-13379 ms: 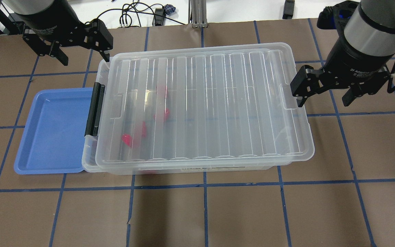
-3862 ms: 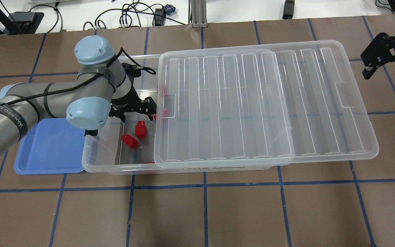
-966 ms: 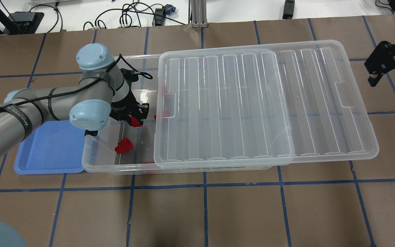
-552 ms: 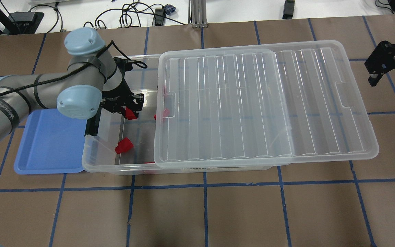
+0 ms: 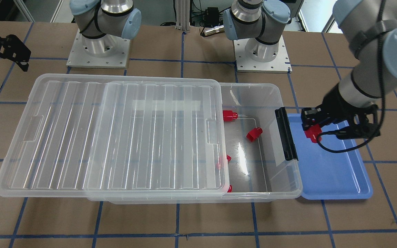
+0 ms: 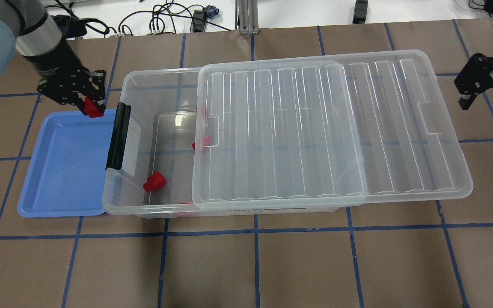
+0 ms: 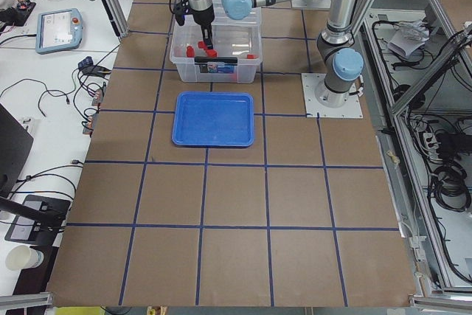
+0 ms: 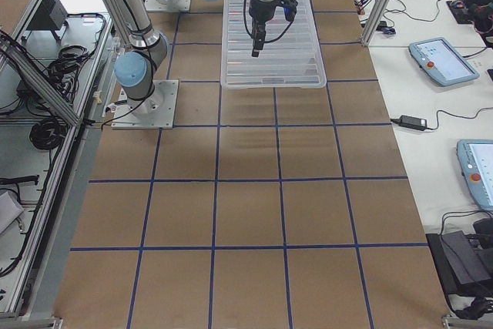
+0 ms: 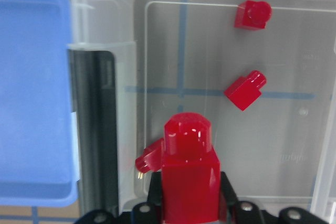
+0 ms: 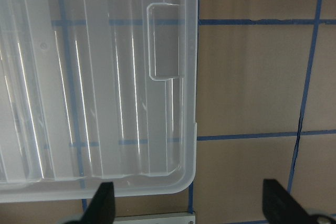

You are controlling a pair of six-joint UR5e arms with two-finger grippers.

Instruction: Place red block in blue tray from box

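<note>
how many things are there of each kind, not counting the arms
red block: 5 (1 in the left pincer, 4 in the clear box)
blue tray: 1
clear box: 1
clear lid: 1
total: 8
</note>
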